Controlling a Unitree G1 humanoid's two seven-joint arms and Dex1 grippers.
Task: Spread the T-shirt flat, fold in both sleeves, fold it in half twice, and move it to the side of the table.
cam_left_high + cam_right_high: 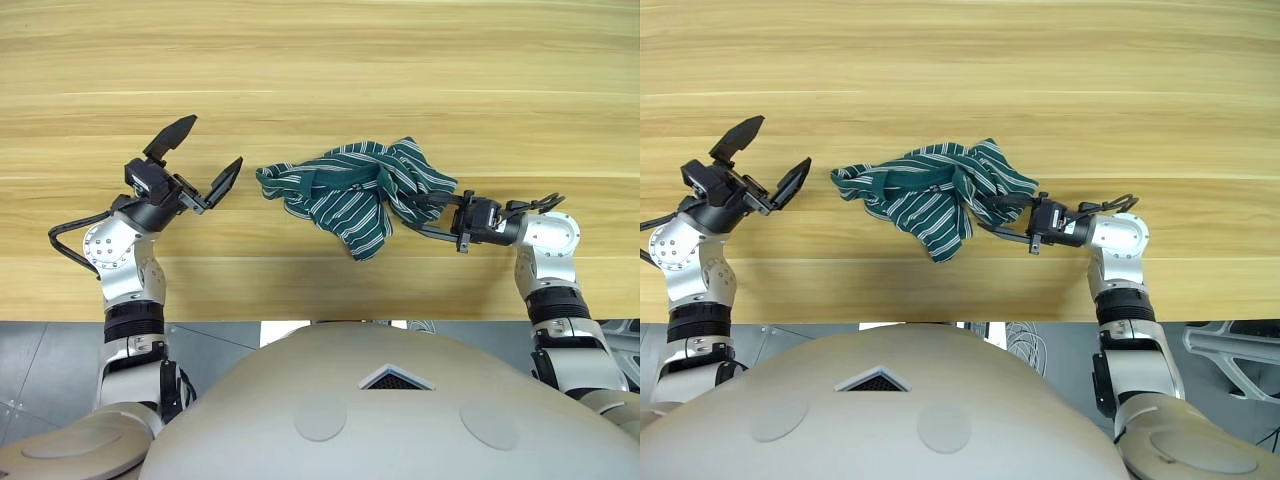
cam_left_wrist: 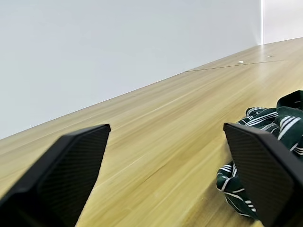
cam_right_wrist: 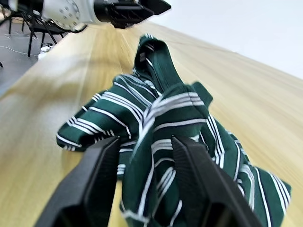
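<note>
Green T-shirt (image 1: 345, 190) gripped by right end effector (image 1: 412, 215); left end effector (image 1: 212, 142) splayed.

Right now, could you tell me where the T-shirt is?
In the head views, the T-shirt sits crumpled on the table between the open left gripper and the right gripper, which grips it.

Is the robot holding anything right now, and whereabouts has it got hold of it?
The right gripper pinches a bunched fold at the right edge of the crumpled T-shirt. The left gripper is open beside the shirt, holding nothing.
</note>
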